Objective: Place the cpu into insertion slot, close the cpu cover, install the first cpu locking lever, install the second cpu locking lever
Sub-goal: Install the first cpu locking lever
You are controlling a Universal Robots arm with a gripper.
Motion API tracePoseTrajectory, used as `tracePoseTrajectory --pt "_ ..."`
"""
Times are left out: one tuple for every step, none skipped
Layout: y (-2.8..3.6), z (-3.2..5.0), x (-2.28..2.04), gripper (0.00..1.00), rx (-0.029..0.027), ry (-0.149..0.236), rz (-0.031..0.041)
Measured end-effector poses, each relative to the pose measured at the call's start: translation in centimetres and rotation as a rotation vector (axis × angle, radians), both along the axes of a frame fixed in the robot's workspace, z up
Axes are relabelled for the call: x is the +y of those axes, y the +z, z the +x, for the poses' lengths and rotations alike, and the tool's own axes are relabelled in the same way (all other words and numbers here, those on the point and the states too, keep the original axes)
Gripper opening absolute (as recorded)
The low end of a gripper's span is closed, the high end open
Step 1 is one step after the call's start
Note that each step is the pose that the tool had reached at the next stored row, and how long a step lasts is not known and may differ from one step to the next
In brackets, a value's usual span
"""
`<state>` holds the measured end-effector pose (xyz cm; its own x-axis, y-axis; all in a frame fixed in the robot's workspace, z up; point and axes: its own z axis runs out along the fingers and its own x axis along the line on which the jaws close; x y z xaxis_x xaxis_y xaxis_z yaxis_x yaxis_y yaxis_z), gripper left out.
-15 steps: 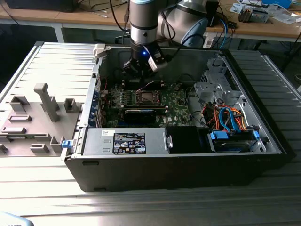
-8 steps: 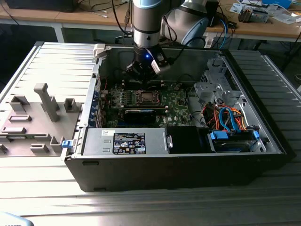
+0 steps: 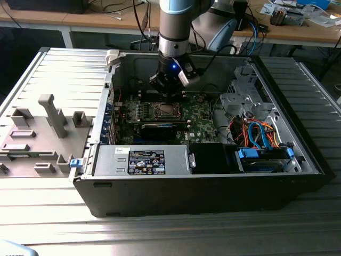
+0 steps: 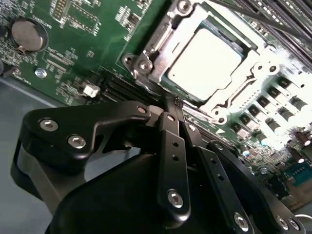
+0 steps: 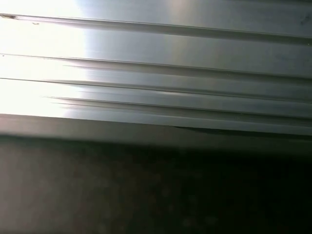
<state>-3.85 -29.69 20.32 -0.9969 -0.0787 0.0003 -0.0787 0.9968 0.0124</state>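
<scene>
Hovering just beside the socket, the black tool had its slim metal fingers pressed together, gripping nothing. The cpu, flat, square and pale silvery, lay in the insertion slot on the green motherboard, framed by the thin shiny cpu cover.

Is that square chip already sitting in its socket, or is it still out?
In. In the second wrist view the cpu lies flat inside the insertion slot, with the silver cpu cover framing it.
</scene>
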Motion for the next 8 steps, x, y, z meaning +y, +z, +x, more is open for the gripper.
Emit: tracePoseTrajectory --pt "-0.04 0.19 0.00 0.11 0.0000 0.000 0.0005" --pt "-0.04 0.36 0.00 0.11 0.0002 0.000 0.0006" --pt "-0.05 0.44 0.00 0.11 0.0003 0.000 0.0006" --pt "-0.04 0.64 0.00 0.11 0.0006 0.000 0.0005" --pt "-0.05 0.83 -0.01 0.11 0.0012 0.000 0.0013" --pt "-0.06 1.00 -0.01 0.11 0.0019 0.000 0.0025" --pt "-0.13 1.35 0.00 0.11 0.0037 0.001 0.0031" --pt "-0.15 1.56 -0.01 0.11 0.0049 0.002 0.0029"
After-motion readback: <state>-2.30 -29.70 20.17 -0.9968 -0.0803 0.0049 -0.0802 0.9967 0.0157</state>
